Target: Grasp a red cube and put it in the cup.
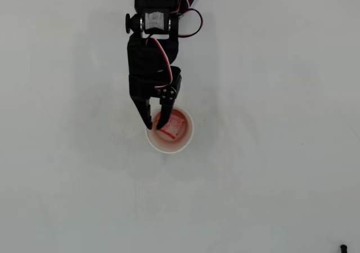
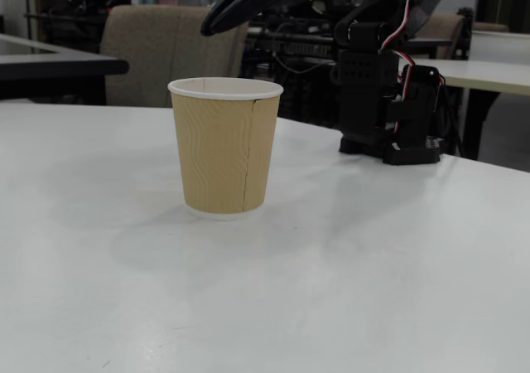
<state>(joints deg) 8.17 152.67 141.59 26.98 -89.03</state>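
While the red cube (image 1: 174, 125) lies inside the cup (image 1: 187, 140), upright on the white tabletop (image 1: 270, 168), black hand (image 1: 156, 123) above the cup's rim, empty, fingers nearly together.

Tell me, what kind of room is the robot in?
Probably an office or a lab workroom. The cup stands on a big white table, and behind it are a padded chair, more desks and dark equipment with cables.
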